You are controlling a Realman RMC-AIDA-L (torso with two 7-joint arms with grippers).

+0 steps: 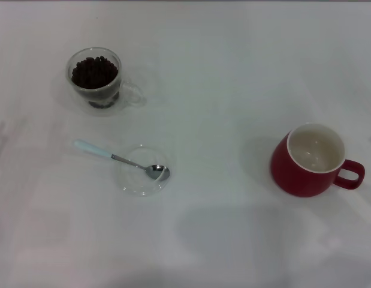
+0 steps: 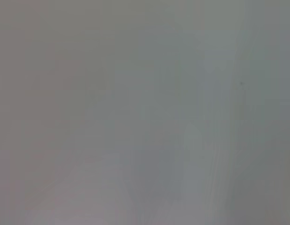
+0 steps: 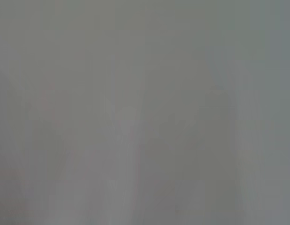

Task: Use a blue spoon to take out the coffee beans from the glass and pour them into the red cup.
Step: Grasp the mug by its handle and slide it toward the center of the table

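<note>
Evidently nothing is done yet: the coffee beans [image 1: 94, 72] fill the glass [image 1: 96, 78] at ten o'clock, the blue spoon [image 1: 121, 159] lies untouched at seven, the red cup [image 1: 310, 160] at four holds no beans, and neither gripper is in view, so their jaws cannot be judged.

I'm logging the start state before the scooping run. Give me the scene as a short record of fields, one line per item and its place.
glass: upright at the table's far left, handle toward the right
coffee beans: heaped inside the glass
blue spoon: bowl resting on the saucer, handle sticking out to the left
saucer: clear, nearer than the glass
red cup: upright on the right, no beans inside, handle to the right
table: white
arms: neither claw in view
</note>
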